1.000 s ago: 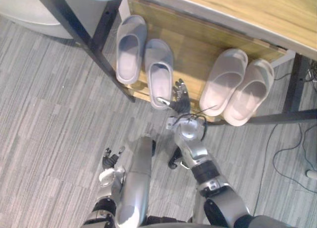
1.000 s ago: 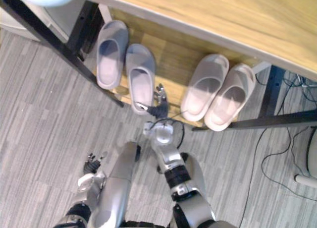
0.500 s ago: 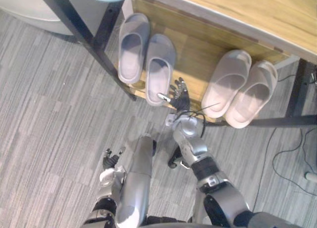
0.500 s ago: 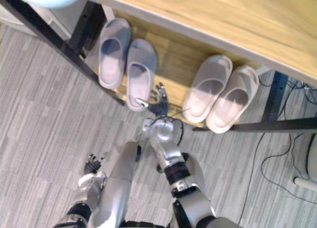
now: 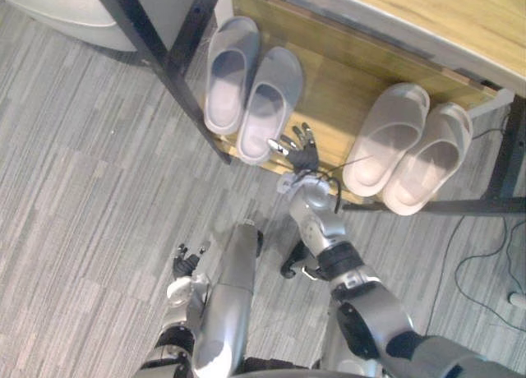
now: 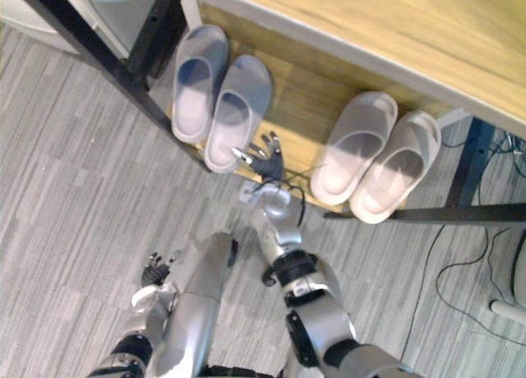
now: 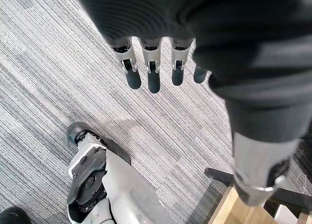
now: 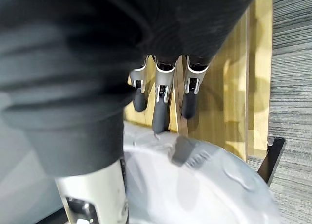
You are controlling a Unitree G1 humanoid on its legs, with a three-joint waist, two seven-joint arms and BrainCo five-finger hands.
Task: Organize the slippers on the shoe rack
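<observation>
Nearest: left hand (image 5: 187, 261) low over the grey carpet (image 5: 82, 189), its fingers (image 7: 153, 77) straight, side by side, holding nothing. Its wrist view adds a corner of the rack's wood and black frame beyond the hand.

Further out: right hand (image 5: 302, 156) at the front edge of the shoe rack shelf (image 5: 329, 90), fanned apart and empty. Thumb points at the heel of the inner grey slipper (image 5: 269, 103); contact cannot be told from the head views. The right wrist view shows that slipper's rounded grey surface close against the thumb side, the other digits straight over bare wood.

On the shelf:
- Outer grey slipper (image 5: 230, 70) lies just beside the inner one, toes inward; the inner one angles towards it.
- Beige slippers (image 5: 386, 135) are paired, well to the right, heels at the front edge.

Obstacles: black frame leg (image 5: 152, 53) crosses just left of the grey pair. Top board (image 5: 460, 20) overhangs the shelf's rear.
</observation>
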